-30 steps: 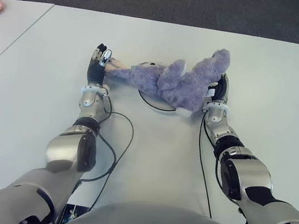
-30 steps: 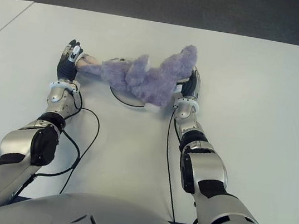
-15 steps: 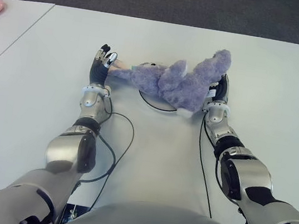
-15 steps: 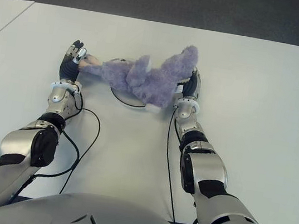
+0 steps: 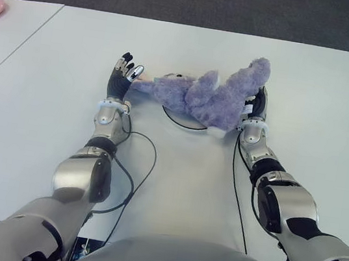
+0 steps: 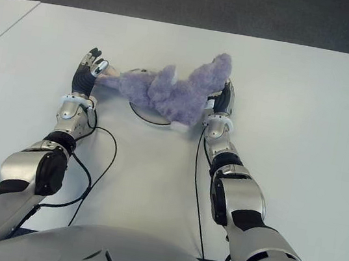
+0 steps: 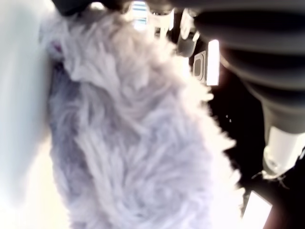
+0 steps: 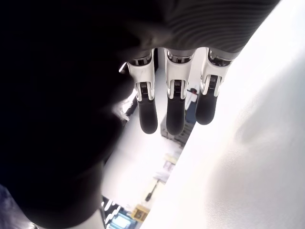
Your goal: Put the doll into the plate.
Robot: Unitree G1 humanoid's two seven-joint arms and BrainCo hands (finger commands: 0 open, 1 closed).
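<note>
Purple plush doll lies across the plate, one limb at the left hand's spread fingertips, its far end against the right hand, whose fingers are extended, holding nothing. Risk: overhanging ends may slide off if nudged. Count: one doll, one plate, two hands.

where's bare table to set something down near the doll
Bare table lies beyond the right hand, beyond the left hand, and behind the doll. It is crowded between the hands, where the doll covers the plate.
</note>
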